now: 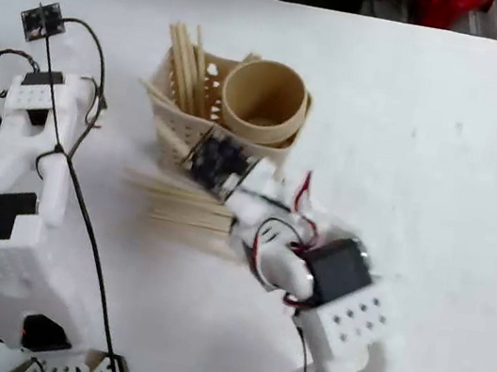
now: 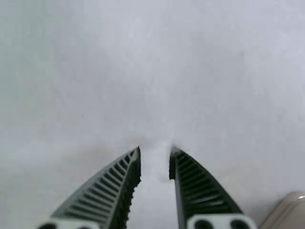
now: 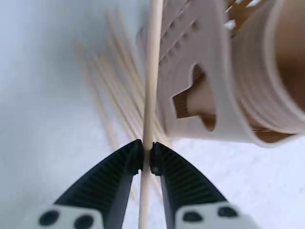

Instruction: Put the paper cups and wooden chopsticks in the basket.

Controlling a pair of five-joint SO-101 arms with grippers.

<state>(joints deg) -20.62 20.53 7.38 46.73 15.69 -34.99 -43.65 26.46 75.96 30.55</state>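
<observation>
A cream perforated basket (image 1: 176, 117) stands on the white table and holds brown paper cups (image 1: 265, 101) and several upright wooden chopsticks (image 1: 185, 66). More chopsticks (image 1: 183, 204) lie flat in front of the basket. My right gripper (image 3: 147, 157) is shut on one chopstick (image 3: 153, 71), lifted beside the basket's wall (image 3: 190, 90), with the loose chopsticks (image 3: 114, 105) on the table below. The right arm (image 1: 312, 263) sits just in front of the basket. My left gripper (image 2: 155, 162) hangs open over bare table, with its arm (image 1: 29, 159) at the left.
The table's surface (image 1: 443, 161) stretches right of the basket. Cables (image 1: 83, 206) run along the left arm. A pale object's corner (image 2: 288, 212) shows by the left gripper.
</observation>
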